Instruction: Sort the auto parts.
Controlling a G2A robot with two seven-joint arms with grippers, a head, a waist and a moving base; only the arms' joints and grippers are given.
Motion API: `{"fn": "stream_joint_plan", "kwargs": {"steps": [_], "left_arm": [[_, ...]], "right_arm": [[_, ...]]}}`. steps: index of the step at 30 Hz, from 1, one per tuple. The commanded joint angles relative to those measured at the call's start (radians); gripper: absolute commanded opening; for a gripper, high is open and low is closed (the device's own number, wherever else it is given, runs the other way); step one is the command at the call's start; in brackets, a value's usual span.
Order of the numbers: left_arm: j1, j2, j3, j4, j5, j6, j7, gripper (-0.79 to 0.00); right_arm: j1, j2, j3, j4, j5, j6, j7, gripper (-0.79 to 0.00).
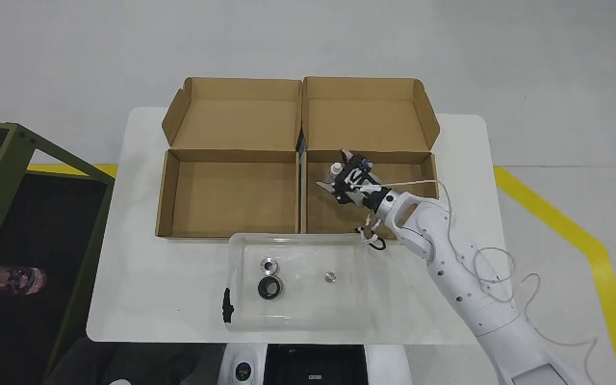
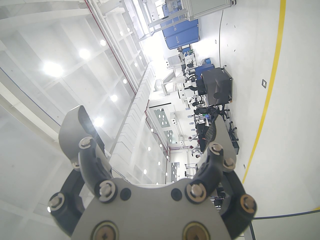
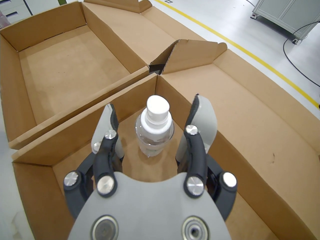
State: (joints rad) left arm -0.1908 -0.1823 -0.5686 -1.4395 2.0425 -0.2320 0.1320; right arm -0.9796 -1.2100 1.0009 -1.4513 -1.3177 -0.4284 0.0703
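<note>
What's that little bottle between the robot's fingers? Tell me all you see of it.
The small bottle looks like clear plastic, with a white cap and collar. It seems to stand upright in a cardboard box, near one corner. It sits inside the open right gripper, with a gap on each side.

Left box: open from above; walls all round, lid flap behind.
Right box: bottle near the corner by the shared wall; right tool straddles it, a gap on each side.
Tray: small parts left and centre; low rim.
</note>
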Motion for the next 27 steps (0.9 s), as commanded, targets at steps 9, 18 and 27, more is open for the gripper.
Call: {"fn": "stream_joint_plan", "kwargs": {"steps": [9, 18, 27], "left_arm": [[0.000, 0.000, 0.000, 0.000, 0.000, 0.000, 0.000, 0.000], [0.000, 0.000, 0.000, 0.000, 0.000, 0.000, 0.000, 0.000], [0.000, 0.000, 0.000, 0.000, 0.000, 0.000, 0.000, 0.000]], "right_arm": [[-0.105, 0.035, 0.110, -0.234, 0.030, -0.132, 0.140, 0.000], [-0.207, 0.063, 0.178, -0.415, 0.131, -0.298, 0.273, 0.000], [-0.297, 0.086, 0.187, -0.545, 0.069, -0.399, 0.375, 0.000]]}}
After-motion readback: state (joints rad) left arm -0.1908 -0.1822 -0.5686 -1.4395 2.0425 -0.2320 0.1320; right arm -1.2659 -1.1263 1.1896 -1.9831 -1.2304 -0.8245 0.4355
